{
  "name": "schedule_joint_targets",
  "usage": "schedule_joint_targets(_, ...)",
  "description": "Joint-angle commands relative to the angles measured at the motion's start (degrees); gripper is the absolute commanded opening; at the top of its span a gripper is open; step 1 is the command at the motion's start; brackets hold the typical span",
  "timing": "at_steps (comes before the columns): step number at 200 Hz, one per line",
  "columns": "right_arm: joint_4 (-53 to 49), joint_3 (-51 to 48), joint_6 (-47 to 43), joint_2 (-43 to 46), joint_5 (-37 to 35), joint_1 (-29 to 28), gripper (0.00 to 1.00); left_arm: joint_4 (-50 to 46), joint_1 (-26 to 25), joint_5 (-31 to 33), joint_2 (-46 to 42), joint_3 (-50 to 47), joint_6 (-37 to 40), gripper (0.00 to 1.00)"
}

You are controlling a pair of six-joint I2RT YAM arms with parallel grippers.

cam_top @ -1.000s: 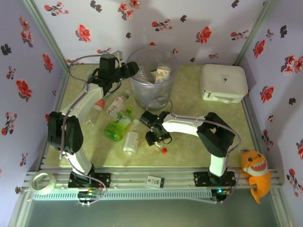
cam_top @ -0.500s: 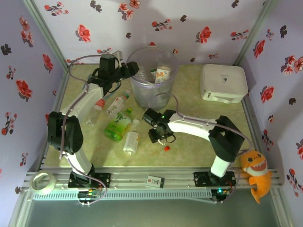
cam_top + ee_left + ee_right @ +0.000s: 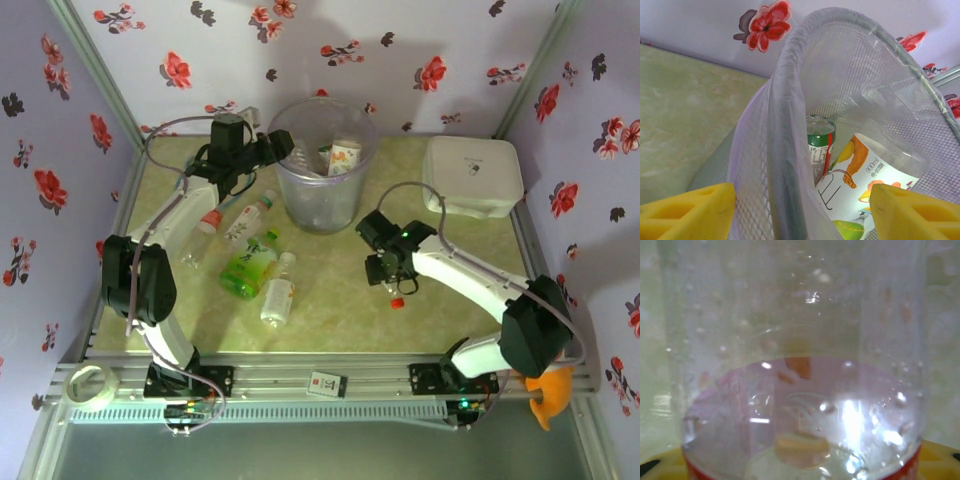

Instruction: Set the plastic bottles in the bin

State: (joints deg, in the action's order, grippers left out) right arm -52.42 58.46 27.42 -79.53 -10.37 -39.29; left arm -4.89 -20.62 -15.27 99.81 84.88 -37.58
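Note:
The bin stands at the back middle of the table with several plastic bottles inside; one has a white and orange label, another a green label. My left gripper is open at the bin's left rim, which runs between its yellow fingers. My right gripper hangs right of the bin, shut on a clear bottle whose red cap points toward me. That bottle sits close in the right wrist view. On the table left of the bin lie a green-labelled bottle, a white-labelled one and two more.
A white rounded box sits at the back right. An orange plush toy hangs at the front right rail, partly behind the right arm. A tape roll and a small card lie on the front rail. Flowered walls close in three sides.
My right arm has swung to the right with the red-capped bottle, from beside the loose bottles to the area right of the bin. The left arm has stayed at the rim.

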Motion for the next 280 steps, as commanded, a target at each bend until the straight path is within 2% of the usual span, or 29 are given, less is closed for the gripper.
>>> schedule_joint_targets(1, -1.96, 1.86, -2.60, 2.28, -3.13, 4.86, 0.56, -2.60, -0.70, -0.55, 2.93, 0.37, 0.69, 0.72)
schedule_joint_targets(38, -1.38, 11.93, -9.11, 1.88, -6.24, 12.75, 0.57, -2.56, -0.69, -0.66, 2.92, 0.37, 0.49, 0.72)
schedule_joint_targets(60, -0.20, 20.23, -13.84, 0.18, -8.43, 15.63, 0.57, -2.59, -0.66, -0.90, 2.95, 0.26, 0.50, 0.72)
schedule_joint_targets(89, 7.33, 30.55, -19.75, -3.94, -7.73, 17.36, 0.56, -2.41, -0.71, -0.97, 3.20, 0.37, 0.54, 0.72)
schedule_joint_targets(137, 18.15, 46.32, -22.42, -15.06, 0.74, 17.08, 0.56, -2.37, -0.72, -0.96, 3.90, 0.81, 0.54, 0.72)
schedule_joint_targets(163, 21.63, 53.81, -23.46, -20.37, 2.58, 15.47, 0.55, -2.39, -0.65, -1.10, 3.83, 0.89, 0.50, 0.72)
schedule_joint_targets(212, 20.93, 68.30, -26.43, -29.90, 5.22, 9.80, 0.55, -2.61, -0.64, -1.17, 3.31, 0.66, 0.58, 0.72)
schedule_joint_targets(245, 20.44, 69.87, -27.06, -34.34, 8.08, 6.67, 0.55, -2.74, -0.63, -0.82, 2.46, 0.11, 0.93, 0.72)
schedule_joint_targets(280, 20.76, 67.77, -27.29, -37.06, 12.04, 6.07, 0.55, -3.20, -0.59, -0.67, 2.02, 0.02, 1.42, 0.72)
